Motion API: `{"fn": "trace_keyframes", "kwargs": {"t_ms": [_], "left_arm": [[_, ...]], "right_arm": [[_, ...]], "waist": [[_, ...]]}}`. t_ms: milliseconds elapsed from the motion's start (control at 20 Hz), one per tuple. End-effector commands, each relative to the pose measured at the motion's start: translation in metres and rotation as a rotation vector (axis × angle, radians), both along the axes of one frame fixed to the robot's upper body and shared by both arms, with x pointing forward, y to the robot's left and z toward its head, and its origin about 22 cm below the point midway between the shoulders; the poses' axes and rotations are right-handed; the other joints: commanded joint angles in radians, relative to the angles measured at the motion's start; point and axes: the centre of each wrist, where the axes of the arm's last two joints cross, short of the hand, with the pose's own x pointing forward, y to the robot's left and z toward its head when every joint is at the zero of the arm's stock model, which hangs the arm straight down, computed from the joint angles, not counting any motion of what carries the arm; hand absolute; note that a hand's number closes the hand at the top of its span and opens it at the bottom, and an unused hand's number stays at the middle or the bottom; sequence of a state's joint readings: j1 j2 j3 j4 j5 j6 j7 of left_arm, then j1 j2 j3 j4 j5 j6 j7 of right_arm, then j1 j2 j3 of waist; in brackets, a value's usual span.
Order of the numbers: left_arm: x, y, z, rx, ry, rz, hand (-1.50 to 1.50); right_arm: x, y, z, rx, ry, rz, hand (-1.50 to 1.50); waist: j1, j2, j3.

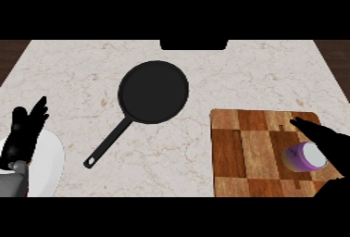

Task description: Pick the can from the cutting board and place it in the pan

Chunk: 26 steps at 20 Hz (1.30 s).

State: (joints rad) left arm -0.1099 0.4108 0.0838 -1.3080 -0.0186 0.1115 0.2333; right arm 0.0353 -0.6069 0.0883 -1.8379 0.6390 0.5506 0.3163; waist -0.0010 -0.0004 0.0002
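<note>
1. A pale marbled counter [75, 69] fills the view, with strips of dark wooden floor [12, 51] showing past its two far corners and one black block [193, 44] at the middle of its far edge
2. One black pan [153, 91] lies near the middle of the counter, and its single long handle [108, 143] points toward the near left
3. One wooden cutting board [246, 152], made of light and dark squares, lies flat on the near right of the counter, well apart from the pan
4. One can [304, 157], purple on the side with a white top, stands on the right part of the cutting board, toward the near edge; it is not in the pan
5. Two black hands show, one on each side
6. The right hand [327, 142] comes in from the lower right corner and lies over the right edge of the board, right against the far and right side of the can; its fingers [302, 125] are stretched out past the can, not wrapped round it, and whether they touch it cannot be told
7. The left hand [24, 132] rests at the left edge, fingers straight and pointing away, holding nothing
8. One white plate [52, 162] lies at the near left, partly hidden by the left hand and its grey forearm
</note>
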Motion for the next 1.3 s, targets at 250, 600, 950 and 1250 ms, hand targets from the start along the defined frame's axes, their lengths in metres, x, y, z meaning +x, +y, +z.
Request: {"fn": "trace_keyframes", "kwargs": {"t_ms": [250, 600, 950, 1250], "left_arm": [[0.017, 0.002, 0.008, 0.015, 0.002, -0.002, 0.0], [-0.005, 0.001, -0.002, 0.001, -0.026, -0.005, 0.0], [-0.003, -0.001, 0.009, 0.002, -0.007, -0.007, 0.0], [-0.011, 0.001, 0.0, 0.008, -0.001, -0.002, 0.0]], "right_arm": [[0.008, 0.016, -0.009, -0.006, 0.037, -0.016, -1.5], [0.027, 0.001, -0.031, -0.051, 0.058, -0.037, -1.5], [0.019, 0.014, -0.051, -0.133, -0.075, 0.062, 1.5], [0.024, -0.005, -0.043, -0.134, -0.074, 0.047, 1.5]], "waist": [[-0.002, 0.0, 0.0], [0.003, 0.0, 0.0], [0.004, 0.0, 0.0], [0.001, 0.0, 0.0]]}}
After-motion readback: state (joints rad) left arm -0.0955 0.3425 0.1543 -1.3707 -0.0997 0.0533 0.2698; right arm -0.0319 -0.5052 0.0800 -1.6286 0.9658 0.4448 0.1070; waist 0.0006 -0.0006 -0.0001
